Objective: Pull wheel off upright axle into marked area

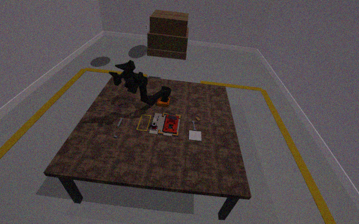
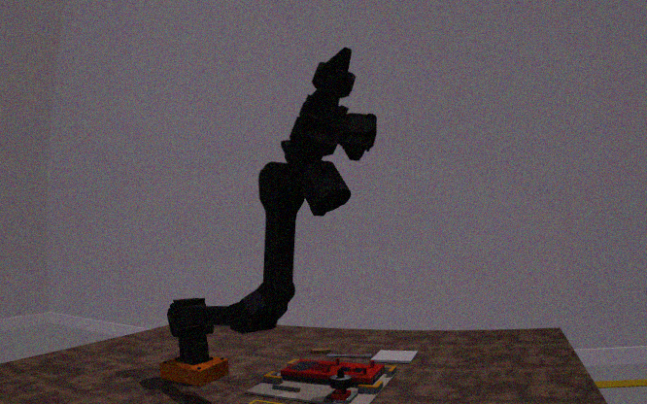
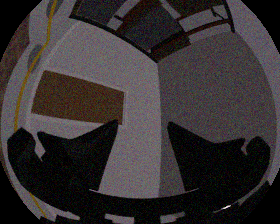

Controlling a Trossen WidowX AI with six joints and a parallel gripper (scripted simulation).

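Jaws stand partly apart with nothing between them. The gripper (image 2: 339, 60) is raised high, pointing upward above the table's (image 1: 147, 167) far edge. The wheel (image 1: 153, 126) sits on its axle mid-table, beside the yellow marked area (image 1: 143, 122).

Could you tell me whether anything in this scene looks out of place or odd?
Only the arm's pose: the gripper is raised high, pointing up and away from the table, holding nothing. The wheel sits on its axle beside the yellow-outlined area.

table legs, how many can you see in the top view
2: one leg under the near left corner, one leg under the near right corner. The far legs are hidden behind the table top.
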